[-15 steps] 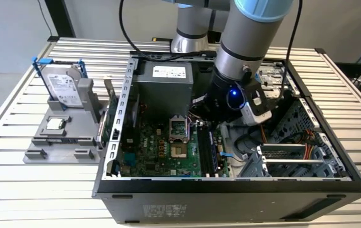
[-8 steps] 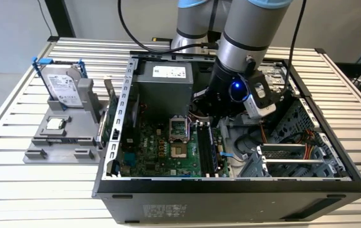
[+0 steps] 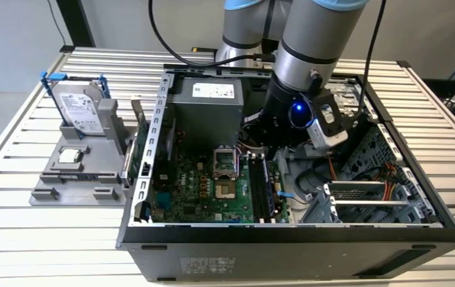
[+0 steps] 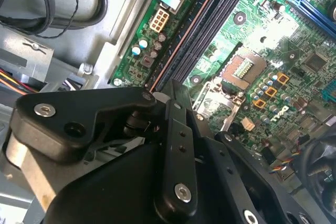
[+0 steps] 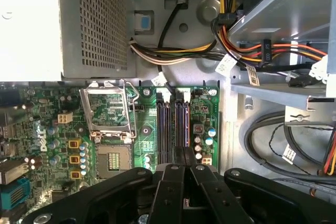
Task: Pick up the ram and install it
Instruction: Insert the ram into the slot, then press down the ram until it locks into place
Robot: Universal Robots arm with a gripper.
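Fingers (image 5: 177, 162) of the gripper (image 5: 184, 153) look drawn together to a narrow tip, with no gap that I can make out in either wrist view, and they sit low inside the open computer case (image 3: 291, 239) on the table (image 3: 52, 239). They hover right over the memory slots (image 5: 173, 124), beside the bare CPU socket (image 5: 107, 116) on the green motherboard (image 3: 203, 185).

Seen in the exterior view, the ram (image 3: 262, 186) appears as a long dark stick standing on edge in one of those slots, just below the arm's wrist. Whether the fingers are pinching its top edge or only resting closed above it, I cannot tell; the stick is too thin and edge-on in both wrist views. Out on the grey holder at the exterior view's left, the hard drive (image 3: 79, 107) and the small square CPU chip (image 3: 69, 155) stand untouched, well apart from the work.

To my eye the picking up is done and this is the seating step. That calls for a straight, even push down along the slot's line, with the stick kept upright so it does not rock, until the end clips catch. I cannot see whether those clips have closed, so I would not call it installed yet.
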